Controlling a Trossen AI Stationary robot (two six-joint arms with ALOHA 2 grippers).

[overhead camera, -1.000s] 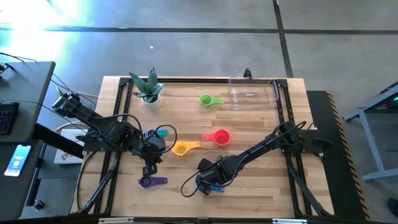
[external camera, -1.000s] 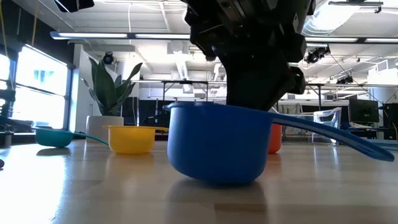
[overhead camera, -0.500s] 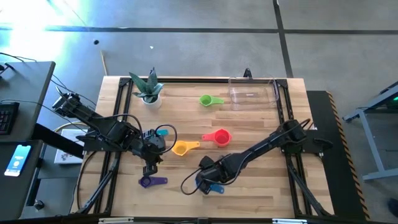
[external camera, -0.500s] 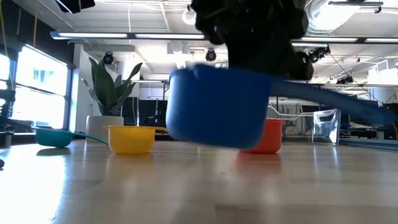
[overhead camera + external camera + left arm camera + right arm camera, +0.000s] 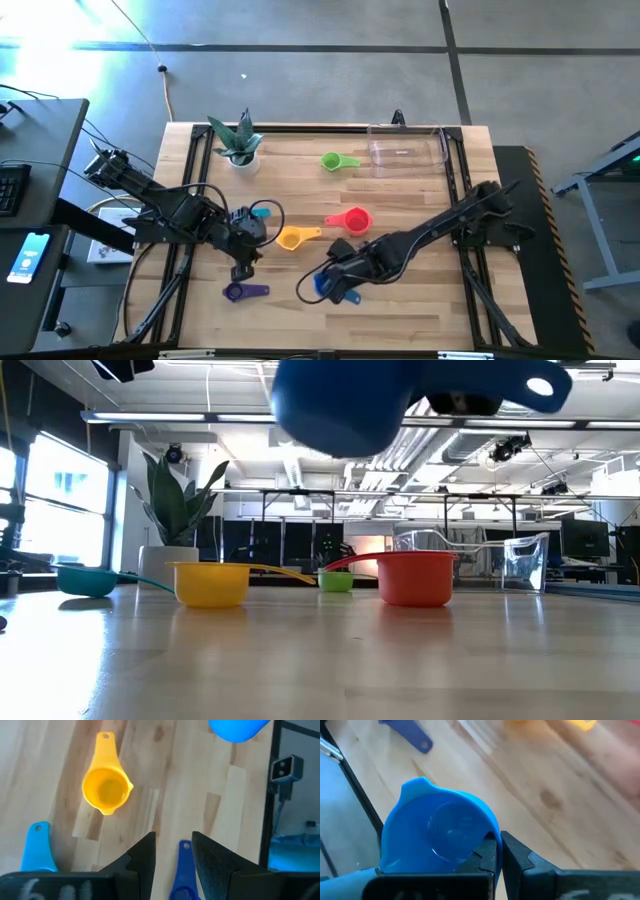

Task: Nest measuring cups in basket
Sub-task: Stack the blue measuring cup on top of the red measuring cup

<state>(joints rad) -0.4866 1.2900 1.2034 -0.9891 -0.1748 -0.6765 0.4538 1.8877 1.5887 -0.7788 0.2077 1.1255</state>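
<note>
Right hand point(image 5: 338, 283) gripping empty blue cup point(image 5: 322, 285), raised off table point(image 5: 400, 310)

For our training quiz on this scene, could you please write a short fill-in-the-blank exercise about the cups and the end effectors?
1. The right end effector holds the ____ cup above the table.
2. In the low view, the cup standing between the yellow cup and the red cup, farther back, is ____.
3. The clear basket holds ____ cups.
4. The left end effector hovers near the ____ cup.

Missing words: blue; green; no; purple
</note>
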